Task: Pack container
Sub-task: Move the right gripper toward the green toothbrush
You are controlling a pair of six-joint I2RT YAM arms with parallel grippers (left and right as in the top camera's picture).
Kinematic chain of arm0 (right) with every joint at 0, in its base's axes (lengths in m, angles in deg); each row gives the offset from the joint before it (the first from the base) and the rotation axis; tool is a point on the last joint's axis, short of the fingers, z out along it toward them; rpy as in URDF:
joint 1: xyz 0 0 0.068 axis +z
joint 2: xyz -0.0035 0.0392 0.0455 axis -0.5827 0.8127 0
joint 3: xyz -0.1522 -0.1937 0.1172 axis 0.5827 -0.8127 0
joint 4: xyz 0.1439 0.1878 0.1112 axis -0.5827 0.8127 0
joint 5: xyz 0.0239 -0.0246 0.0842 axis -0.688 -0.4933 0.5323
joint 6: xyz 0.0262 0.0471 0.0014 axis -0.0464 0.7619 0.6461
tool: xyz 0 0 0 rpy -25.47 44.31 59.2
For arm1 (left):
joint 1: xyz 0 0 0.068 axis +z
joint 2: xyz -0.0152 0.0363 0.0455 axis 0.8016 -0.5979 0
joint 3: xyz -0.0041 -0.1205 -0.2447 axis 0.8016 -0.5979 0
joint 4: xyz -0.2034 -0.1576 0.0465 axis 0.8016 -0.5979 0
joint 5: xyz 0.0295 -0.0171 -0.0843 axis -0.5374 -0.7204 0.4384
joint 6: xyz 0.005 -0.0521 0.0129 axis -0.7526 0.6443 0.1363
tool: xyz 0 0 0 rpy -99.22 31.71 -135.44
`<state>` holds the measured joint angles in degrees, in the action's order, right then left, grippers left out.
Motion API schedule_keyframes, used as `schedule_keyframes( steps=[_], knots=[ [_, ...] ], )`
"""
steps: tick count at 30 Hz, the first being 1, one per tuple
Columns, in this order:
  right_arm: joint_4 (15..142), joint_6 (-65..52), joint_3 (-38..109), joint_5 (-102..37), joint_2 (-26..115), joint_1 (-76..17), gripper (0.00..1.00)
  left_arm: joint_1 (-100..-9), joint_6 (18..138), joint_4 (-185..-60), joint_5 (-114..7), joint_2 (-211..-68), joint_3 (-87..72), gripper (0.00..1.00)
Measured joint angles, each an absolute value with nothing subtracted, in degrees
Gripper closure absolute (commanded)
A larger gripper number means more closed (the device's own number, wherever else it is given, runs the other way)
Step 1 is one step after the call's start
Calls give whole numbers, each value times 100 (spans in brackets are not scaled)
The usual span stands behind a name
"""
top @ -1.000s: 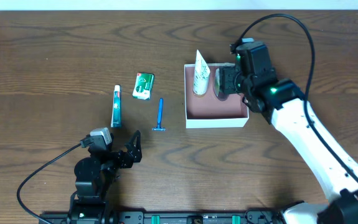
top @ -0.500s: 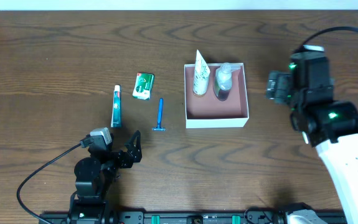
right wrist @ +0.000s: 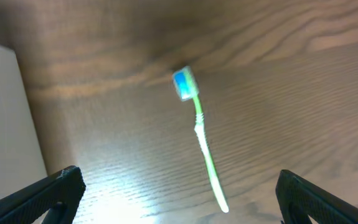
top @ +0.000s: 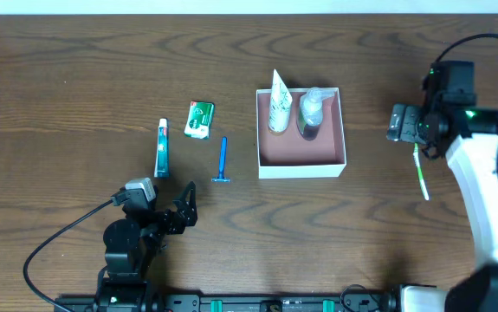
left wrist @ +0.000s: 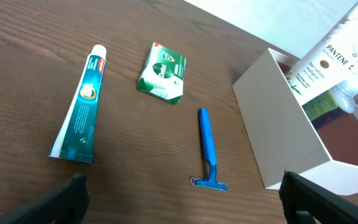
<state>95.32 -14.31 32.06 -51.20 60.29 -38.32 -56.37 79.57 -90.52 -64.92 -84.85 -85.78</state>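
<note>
Here, left claw [left wrist: 185, 199] and right claw [right wrist: 182, 194] gape empty, only dark fingertips [right wrist: 60, 186] in view, the toothbrush [right wrist: 200, 140] near the right one blurred.

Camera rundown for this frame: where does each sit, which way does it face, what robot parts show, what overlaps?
Overhead: fixed above the table, looking straight down; both arms, left gripper and right gripper show.
Left wrist: low, facing toothpaste, razor and container; own fingertips at bottom corners.
Right wrist: right of the container, looking down at the toothbrush; own fingertips likewise.
Shared: overhead and left wrist see the razor; overhead and right wrist the toothbrush.
</note>
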Motion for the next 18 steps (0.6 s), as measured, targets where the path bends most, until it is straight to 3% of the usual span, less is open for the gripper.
schedule_keyframes(
  steps=[18],
  knots=[
    [9309,-2532,3206,-4980,7485,-4159,1,-5637,7957,-9052,-6492,-8485,-8578,2]
  ],
)
